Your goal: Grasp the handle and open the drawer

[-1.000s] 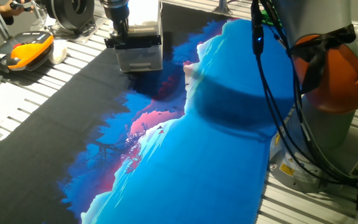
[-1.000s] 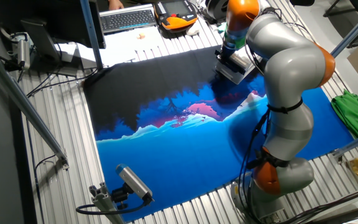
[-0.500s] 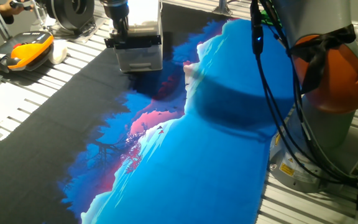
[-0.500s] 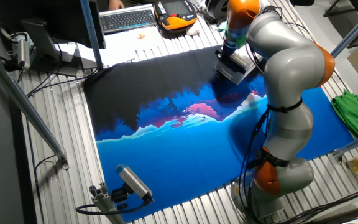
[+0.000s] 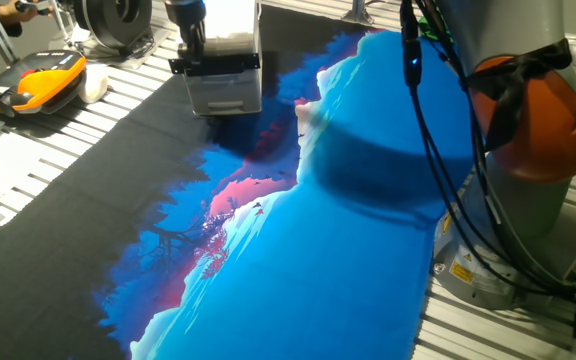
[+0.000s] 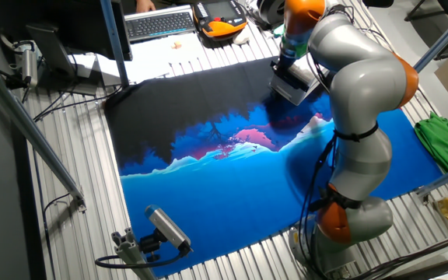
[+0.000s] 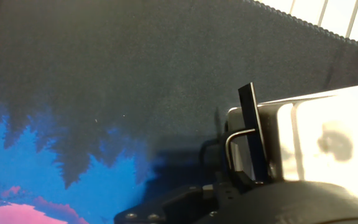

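The grey KUKA arm (image 6: 356,85) with orange joints is arching over the blue-and-black printed mat (image 5: 298,250) toward its far edge. There the small white box-shaped cabinet (image 5: 230,45) is holding the grey-fronted drawer (image 5: 224,92). The black two-finger gripper (image 5: 194,55) is reaching down onto the short black horizontal handle (image 5: 215,66); its closure cannot be told.

A robotics lab or workshop bench. Slatted aluminium table (image 6: 68,210) with a printed blue-and-black cloth mat (image 6: 232,179) spread over it. Grey-and-orange industrial arm (image 6: 356,117) bolted at the edge, bundled black cables (image 5: 448,150) trailing down its side. Orange-and-black teach pendant (image 5: 30,82) and keyboard (image 6: 160,23) at the far end. Small camera (image 6: 166,228) clamped at the near edge, metal frame struts (image 6: 37,148) alongside.
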Robot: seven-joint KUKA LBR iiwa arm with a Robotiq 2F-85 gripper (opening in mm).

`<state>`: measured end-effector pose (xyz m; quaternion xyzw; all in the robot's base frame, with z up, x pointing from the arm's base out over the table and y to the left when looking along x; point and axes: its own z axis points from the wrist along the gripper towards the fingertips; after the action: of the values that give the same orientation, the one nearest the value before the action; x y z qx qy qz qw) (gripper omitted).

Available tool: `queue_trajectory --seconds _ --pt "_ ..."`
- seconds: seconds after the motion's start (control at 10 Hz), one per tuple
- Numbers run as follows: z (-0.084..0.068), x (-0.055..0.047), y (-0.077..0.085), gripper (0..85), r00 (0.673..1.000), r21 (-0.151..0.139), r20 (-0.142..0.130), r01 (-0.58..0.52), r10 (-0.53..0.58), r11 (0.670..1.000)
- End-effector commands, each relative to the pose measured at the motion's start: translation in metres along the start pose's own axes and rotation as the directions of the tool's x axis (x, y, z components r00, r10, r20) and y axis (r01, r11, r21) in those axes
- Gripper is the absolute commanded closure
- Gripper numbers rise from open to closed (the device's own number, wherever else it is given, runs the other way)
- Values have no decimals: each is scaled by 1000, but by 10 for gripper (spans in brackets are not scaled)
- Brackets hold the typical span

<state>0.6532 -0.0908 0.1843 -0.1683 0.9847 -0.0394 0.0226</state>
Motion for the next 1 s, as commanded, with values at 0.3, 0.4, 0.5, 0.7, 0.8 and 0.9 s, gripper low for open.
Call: queue_trajectory --seconds 0.3,0.4,0.5,0.7,0.8,0.9 --pt "-6 0 1 680 1000 1 -4 -6 6 1000" --pt "-8 0 2 680 1000 0 -4 -9 9 1000" --pt "-10 -1 3 680 1000 5 -5 -12 12 1000" --pt "-12 -4 3 680 999 1 -6 -32 32 999" --pt "-15 -6 3 680 999 7 -18 -46 46 999" --pt "-22 -9 3 680 998 12 -37 -52 53 999"
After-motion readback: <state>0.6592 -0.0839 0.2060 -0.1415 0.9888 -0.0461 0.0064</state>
